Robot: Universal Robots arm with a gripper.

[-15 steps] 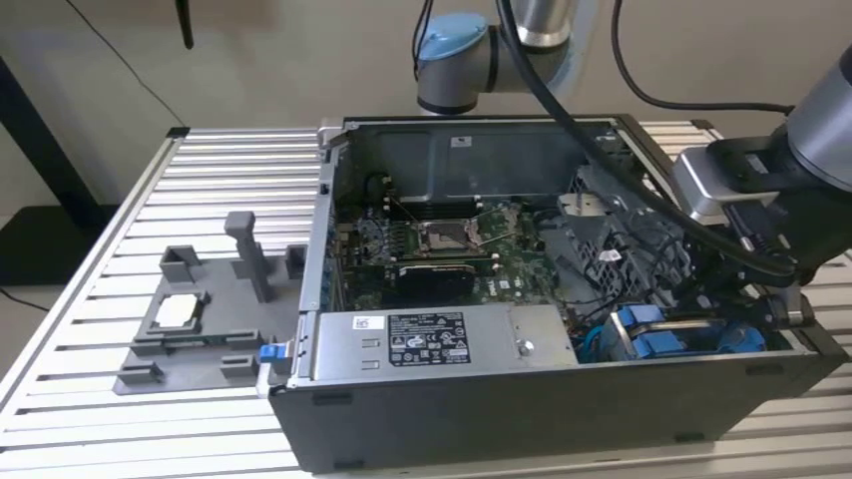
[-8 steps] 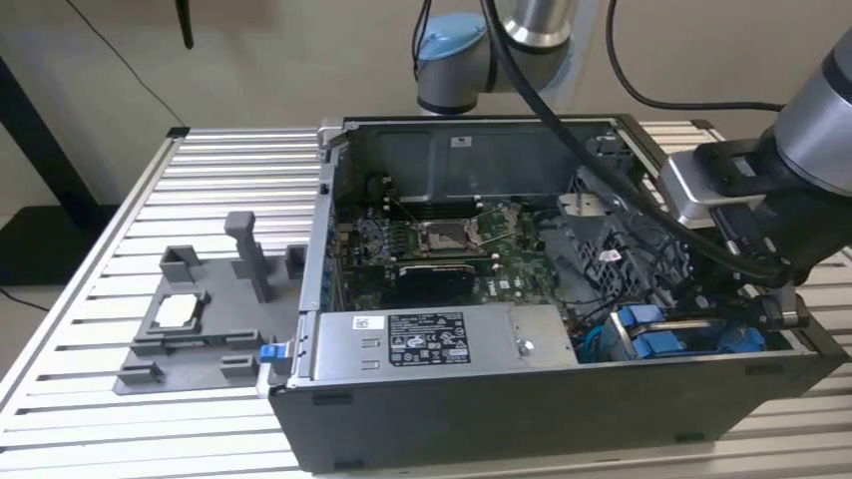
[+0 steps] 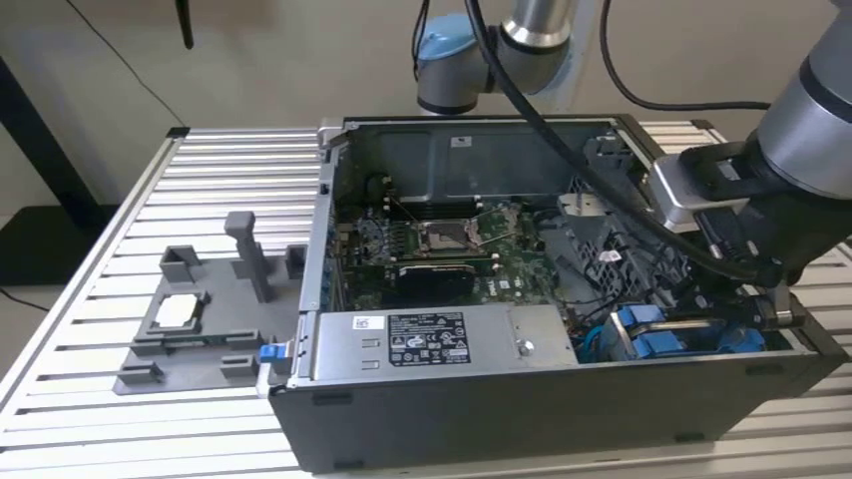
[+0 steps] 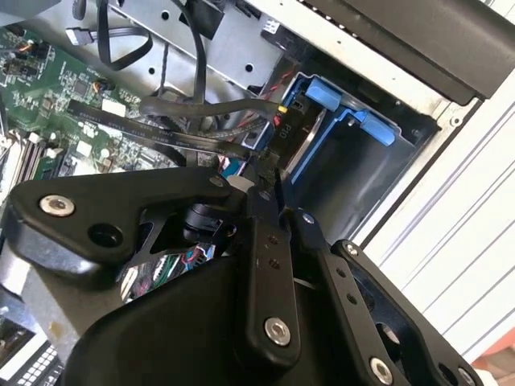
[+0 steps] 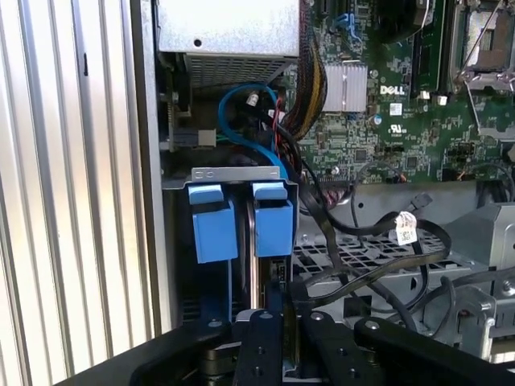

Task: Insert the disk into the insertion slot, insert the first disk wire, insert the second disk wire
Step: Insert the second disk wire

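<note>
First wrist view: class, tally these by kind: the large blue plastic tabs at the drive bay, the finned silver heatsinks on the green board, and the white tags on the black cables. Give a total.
large blue plastic tabs: 2
finned silver heatsink: 1
white cable tag: 1
Total: 4

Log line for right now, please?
gripper: shut on black wire connector | at: silver disk in blue carrier | disk: seated in dark grey drive bay slot
</note>
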